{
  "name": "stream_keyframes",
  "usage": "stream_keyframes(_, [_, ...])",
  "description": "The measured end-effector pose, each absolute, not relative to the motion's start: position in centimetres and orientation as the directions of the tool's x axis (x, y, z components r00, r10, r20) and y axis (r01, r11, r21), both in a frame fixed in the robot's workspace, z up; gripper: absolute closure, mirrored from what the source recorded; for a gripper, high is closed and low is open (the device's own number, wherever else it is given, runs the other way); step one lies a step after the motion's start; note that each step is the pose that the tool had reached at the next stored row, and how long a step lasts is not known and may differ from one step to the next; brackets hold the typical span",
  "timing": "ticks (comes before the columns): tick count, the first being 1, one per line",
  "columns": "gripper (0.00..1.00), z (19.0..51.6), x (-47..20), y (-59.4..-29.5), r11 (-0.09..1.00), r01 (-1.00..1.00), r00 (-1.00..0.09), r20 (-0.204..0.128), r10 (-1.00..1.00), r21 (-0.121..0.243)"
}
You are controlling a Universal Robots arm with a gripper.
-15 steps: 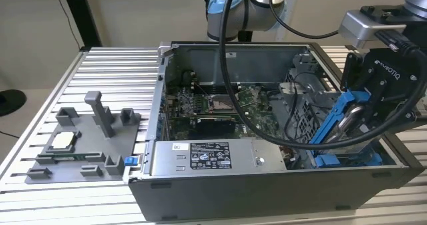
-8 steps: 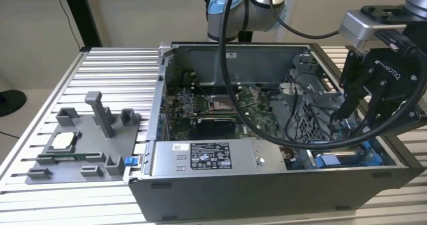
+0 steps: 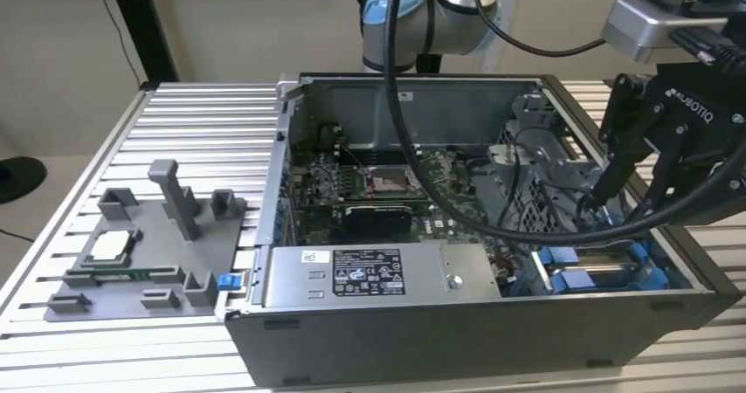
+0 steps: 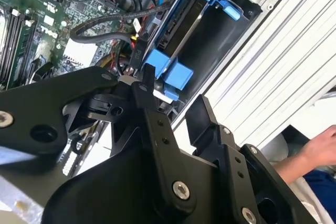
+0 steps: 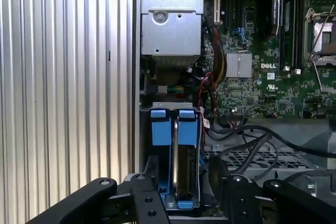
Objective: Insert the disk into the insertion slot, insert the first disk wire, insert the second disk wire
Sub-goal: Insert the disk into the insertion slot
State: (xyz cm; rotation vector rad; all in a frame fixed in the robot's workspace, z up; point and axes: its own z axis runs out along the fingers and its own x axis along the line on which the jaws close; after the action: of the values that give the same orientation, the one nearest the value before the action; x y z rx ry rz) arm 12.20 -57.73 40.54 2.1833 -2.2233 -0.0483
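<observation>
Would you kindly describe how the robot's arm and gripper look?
The arm is silver-grey tubing with a light blue joint cap; black cables loop off it. The gripper is matt black with white lettering, bolted linkage jaws, and a grey camera housing.

disk (image 5: 185, 171) in insertion slot (image 4: 226, 40); pc case (image 3: 466, 341) on table (image 3: 187, 131), w/ fixture (image 3: 140, 262) at the exterior view's left.

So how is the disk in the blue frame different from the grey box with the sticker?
The disk sits in a bright blue frame, while the grey box is plain metal. The disk is thin and stands on its edge, but the grey box is much bulkier and lies with its sticker facing up. Both are inside the computer case.
</observation>
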Motion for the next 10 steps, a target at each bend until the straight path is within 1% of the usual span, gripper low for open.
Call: stream_keyframes(10, [0.00,41.8,12.2,-57.7,0.018,-0.999,-0.018,-0.004,-1.000,0.040])
